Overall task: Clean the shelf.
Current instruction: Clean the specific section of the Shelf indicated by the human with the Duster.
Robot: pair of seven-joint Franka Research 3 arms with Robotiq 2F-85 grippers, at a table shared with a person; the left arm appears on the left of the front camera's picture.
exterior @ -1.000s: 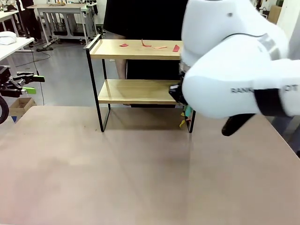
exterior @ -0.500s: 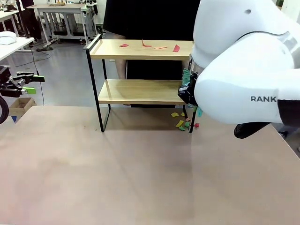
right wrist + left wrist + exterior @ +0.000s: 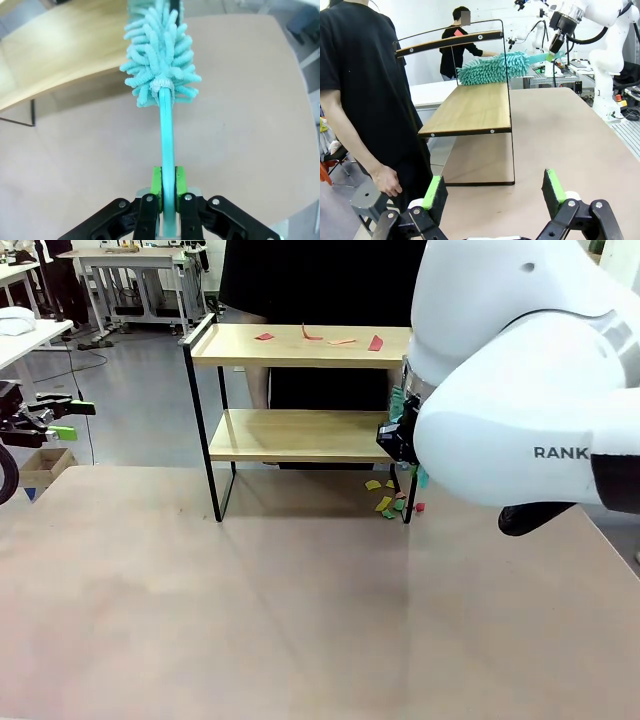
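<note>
While we count, one shelf [image 3: 290,435] stands on the far half of the tan table [image 3: 250,620], with two wooden boards in a black frame. Four red scraps [image 3: 376,342] lie on its top board. A few yellow, green and red scraps [image 3: 385,503] sit on the table by its right front foot.

We see one teal duster [image 3: 160,60]. The right gripper [image 3: 168,177] has its green pads pinched on the handle, and the fluffy head is at the right end of the lower board. The left gripper [image 3: 493,189] hangs off the table's left side with its fingers spread wide and nothing between them.

One person [image 3: 365,90] in black stands just behind the shelf. Beyond are grey floor, white tables and a cardboard box [image 3: 45,465].
</note>
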